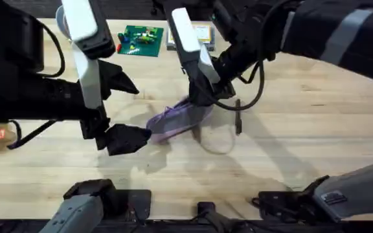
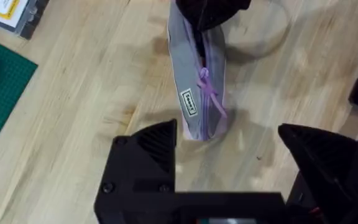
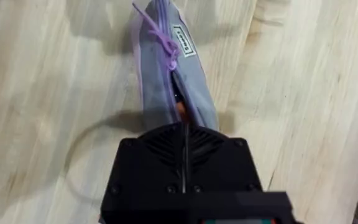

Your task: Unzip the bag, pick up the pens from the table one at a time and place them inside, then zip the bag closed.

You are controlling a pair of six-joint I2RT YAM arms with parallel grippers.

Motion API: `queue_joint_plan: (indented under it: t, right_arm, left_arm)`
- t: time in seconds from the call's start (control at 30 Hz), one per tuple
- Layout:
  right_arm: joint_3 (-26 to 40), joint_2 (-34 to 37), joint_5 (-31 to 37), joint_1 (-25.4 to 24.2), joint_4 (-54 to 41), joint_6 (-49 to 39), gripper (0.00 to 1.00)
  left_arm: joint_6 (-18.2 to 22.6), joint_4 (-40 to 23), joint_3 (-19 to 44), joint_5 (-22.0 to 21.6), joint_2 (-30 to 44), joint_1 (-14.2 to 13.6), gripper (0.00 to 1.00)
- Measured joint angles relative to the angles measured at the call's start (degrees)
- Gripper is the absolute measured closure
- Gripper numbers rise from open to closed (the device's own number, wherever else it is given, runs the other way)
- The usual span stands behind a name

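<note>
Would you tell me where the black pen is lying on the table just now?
In the overhead view the black pen lies on the table just right of the purple bag, beside the right gripper.

We see the bag [image 1: 177, 120], a soft lavender pouch, lying slantwise near the middle of the bench [image 1: 316, 123], one end low toward the left arm, the other raised toward the right. Its zipper runs along the top, with a purple cord pull [image 2: 207, 87] lying over it near the lower end. A small white label [image 3: 183, 41] sits on its side. The far end of the zipper is parted, showing a dark gap. One slim black pen [image 1: 237, 118] lies just right of the bag, apart from it.
</note>
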Motion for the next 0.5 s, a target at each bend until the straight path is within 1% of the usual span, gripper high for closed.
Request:
queue_joint_plan:
  t: [0.3, 0.5]
  right_arm:
    - [0.0, 0.89, -0.04, 0.0, 2.91, -0.69, 0.971]
    - [0.0, 3.78, -0.04, 0.67, 2.99, -0.69, 0.971]
  left_arm:
    - [0.0, -0.02, 0.0, 0.02, 0.0, 0.0, 0.007]
    - [0.01, -0.04, 0.01, 0.02, 0.0, 0.0, 0.007]
